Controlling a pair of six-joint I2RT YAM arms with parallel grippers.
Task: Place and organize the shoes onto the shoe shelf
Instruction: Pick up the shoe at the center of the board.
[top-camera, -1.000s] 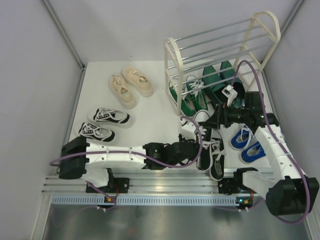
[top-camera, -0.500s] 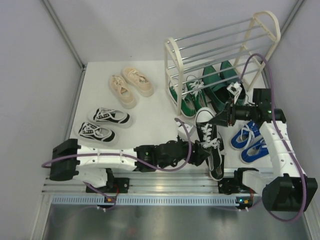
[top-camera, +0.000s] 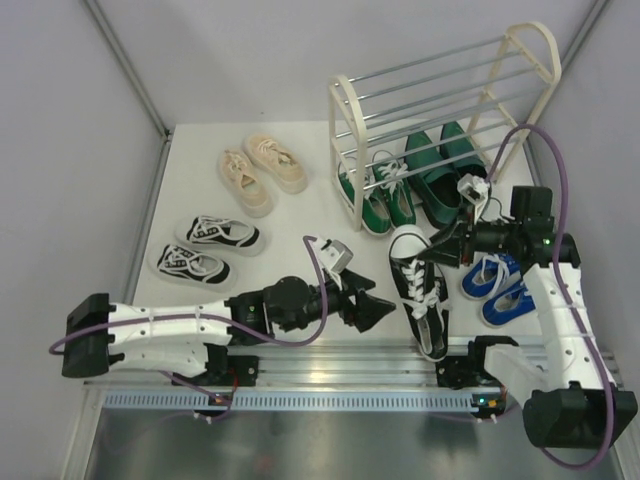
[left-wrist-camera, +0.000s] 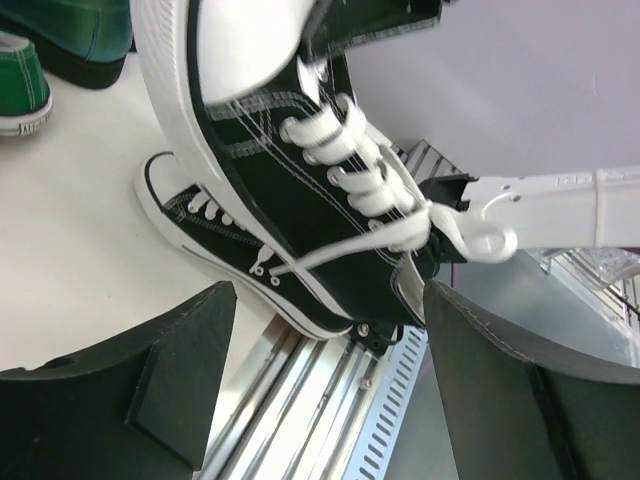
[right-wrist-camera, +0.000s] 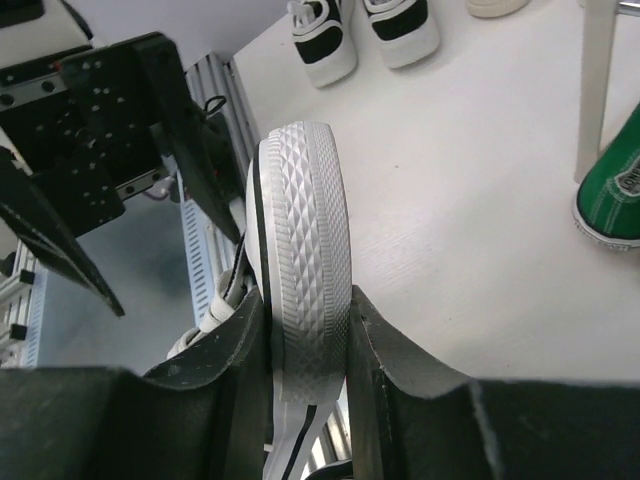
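My right gripper (top-camera: 441, 250) is shut on the toe end of a black white-laced sneaker (top-camera: 417, 272), which hangs tilted above the table. In the right wrist view its ribbed white sole (right-wrist-camera: 305, 250) is pinched between the right gripper's (right-wrist-camera: 305, 375) fingers. The left gripper (top-camera: 377, 305) stands open just left of that shoe, holding nothing. The left wrist view has the held sneaker (left-wrist-camera: 300, 170) ahead of the left gripper (left-wrist-camera: 330, 375), and its mate (left-wrist-camera: 235, 250) flat on the table. The shoe shelf (top-camera: 345, 120) stands at the back right; green sneakers (top-camera: 385, 200) and dark green loafers (top-camera: 440, 175) lie under it.
Blue sneakers (top-camera: 495, 285) lie right of the held shoe, under the right arm. Cream sneakers (top-camera: 262, 170) and striped sneakers (top-camera: 205, 248) rest on the left half of the table. The second black sneaker (top-camera: 435, 330) lies by the front rail (top-camera: 300, 375).
The left gripper opened, let go of the black sneaker and drew back to the left. The right gripper shut on the shoe's toe and now carries it alone.
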